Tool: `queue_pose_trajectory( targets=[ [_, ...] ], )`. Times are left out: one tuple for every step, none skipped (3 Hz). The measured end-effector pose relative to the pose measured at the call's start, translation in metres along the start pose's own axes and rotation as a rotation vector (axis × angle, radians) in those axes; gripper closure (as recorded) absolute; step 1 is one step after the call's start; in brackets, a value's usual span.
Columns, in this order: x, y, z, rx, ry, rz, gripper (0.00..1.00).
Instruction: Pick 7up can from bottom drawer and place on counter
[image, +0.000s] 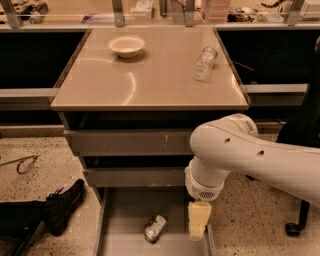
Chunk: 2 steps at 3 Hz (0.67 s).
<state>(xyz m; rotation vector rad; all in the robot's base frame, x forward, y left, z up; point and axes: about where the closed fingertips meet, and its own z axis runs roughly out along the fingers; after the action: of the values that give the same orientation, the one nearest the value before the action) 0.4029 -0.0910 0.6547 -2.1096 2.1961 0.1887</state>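
Note:
The 7up can (155, 228) lies on its side on the floor of the open bottom drawer (120, 220), near the middle. My gripper (198, 224) hangs from the white arm (240, 157) over the drawer's right side, just right of the can and apart from it. The beige counter (145, 75) is the cabinet top above the drawers.
A white bowl (127, 45) and a clear plastic bottle (204, 63) lying on its side rest on the counter. Two shut grey drawers (130, 142) sit above the open one. A black shoe (62, 205) lies on the floor at left. A chair base (295, 227) is at right.

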Motion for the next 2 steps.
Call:
queue_pose_trajectory(
  targets=[
    [-0.003, -0.001, 0.007, -0.016, -0.002, -0.012, 0.0],
    [-0.026, -0.008, 0.059, -0.041, -0.027, -0.095, 0.0]
  ],
)
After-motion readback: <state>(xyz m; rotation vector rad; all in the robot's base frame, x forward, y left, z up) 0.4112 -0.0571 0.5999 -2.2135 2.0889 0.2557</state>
